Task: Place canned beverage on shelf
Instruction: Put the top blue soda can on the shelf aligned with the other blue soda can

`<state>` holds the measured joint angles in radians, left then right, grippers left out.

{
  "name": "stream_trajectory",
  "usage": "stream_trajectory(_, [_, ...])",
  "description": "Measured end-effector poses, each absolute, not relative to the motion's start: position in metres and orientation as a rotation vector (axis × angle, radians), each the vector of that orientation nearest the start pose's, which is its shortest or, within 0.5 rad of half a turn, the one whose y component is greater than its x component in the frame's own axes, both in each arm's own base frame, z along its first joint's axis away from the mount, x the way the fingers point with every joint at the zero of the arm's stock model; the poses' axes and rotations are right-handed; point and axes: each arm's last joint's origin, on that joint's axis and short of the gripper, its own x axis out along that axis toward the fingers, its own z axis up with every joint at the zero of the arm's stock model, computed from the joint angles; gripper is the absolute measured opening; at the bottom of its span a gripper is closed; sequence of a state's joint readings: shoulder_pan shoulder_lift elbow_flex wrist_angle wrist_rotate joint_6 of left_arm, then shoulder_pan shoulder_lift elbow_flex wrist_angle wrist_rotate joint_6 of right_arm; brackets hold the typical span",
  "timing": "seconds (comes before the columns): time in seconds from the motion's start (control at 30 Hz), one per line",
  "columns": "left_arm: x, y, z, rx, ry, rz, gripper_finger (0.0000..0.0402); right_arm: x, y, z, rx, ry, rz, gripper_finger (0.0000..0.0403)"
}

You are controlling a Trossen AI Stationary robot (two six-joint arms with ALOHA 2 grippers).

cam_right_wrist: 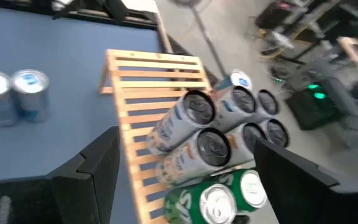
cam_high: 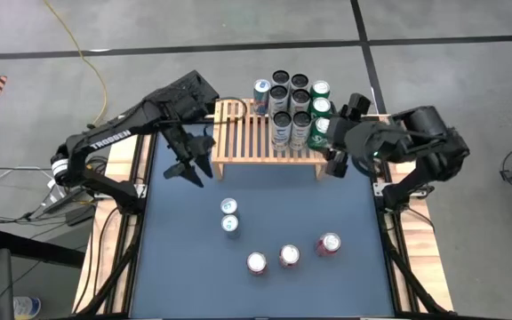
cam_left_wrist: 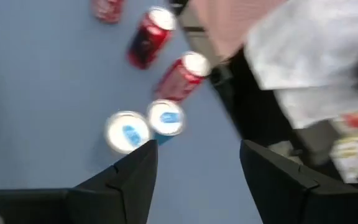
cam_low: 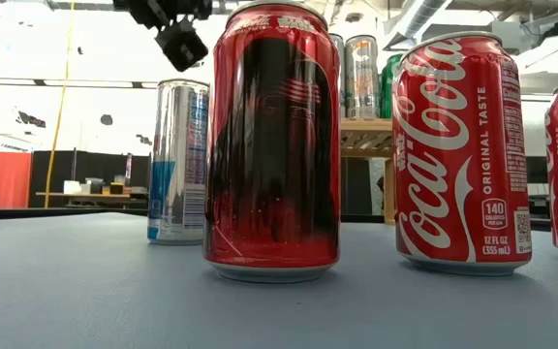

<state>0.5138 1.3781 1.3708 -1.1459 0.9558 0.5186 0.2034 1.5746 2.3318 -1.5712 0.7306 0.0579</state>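
The light-wood slatted shelf [cam_high: 252, 135] stands at the table's far edge. Several cans [cam_high: 293, 107] stand upright on its right half. On the blue table two slim silver-blue cans [cam_high: 229, 216] stand side by side, and nearer the front edge stand three red cans [cam_high: 289, 256]. My left gripper [cam_high: 194, 172] hangs open above the table, just left of the shelf's near-left corner, with nothing between its fingers [cam_left_wrist: 138, 171]. My right gripper [cam_high: 334, 164] is open at the shelf's right end, above the shelved cans [cam_right_wrist: 197, 134], holding nothing.
The shelf's left end [cam_right_wrist: 145, 81] is bare slats. In the low view a dark red can [cam_low: 272, 145] and a Coca-Cola can [cam_low: 463, 155] stand close to the front edge. Wooden side rails [cam_high: 114, 222] border the table; a yellow cable [cam_high: 87, 62] lies on the floor beyond.
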Motion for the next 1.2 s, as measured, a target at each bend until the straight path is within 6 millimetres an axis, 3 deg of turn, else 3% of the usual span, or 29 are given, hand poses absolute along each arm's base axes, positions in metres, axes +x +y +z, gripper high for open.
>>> stream_trajectory(0.27, [0.220, 0.093, 0.274, -0.461, 0.839, -0.617, 0.0189, 0.203, 0.012, 0.522, -0.280, 0.709, -0.441, 0.0314])
stream_trajectory(0.43, [0.210, 0.080, 0.252, -0.408, 0.818, -0.611, 0.0165, 0.207, 0.009, 0.526, -0.240, 0.666, -0.434, 0.0314])
stream_trajectory(0.7, [0.194, 0.074, 0.251, -0.316, 0.721, -0.544, 0.0159, 0.224, -0.008, 0.526, -0.195, 0.624, -0.515, 0.0314])
stream_trajectory(0.8, [0.187, 0.069, 0.258, -0.159, 0.649, -0.524, 0.0157, 0.228, -0.014, 0.528, -0.168, 0.592, -0.511, 0.0314])
stream_trajectory(1.0, [0.180, 0.068, 0.276, 0.068, 0.415, -0.322, 0.0139, 0.232, -0.020, 0.535, -0.103, 0.512, -0.465, 0.0314])
stream_trajectory(1.2, [0.181, 0.067, 0.255, 0.079, 0.233, -0.318, 0.0137, 0.232, -0.018, 0.534, -0.076, 0.515, -0.463, 0.0314])
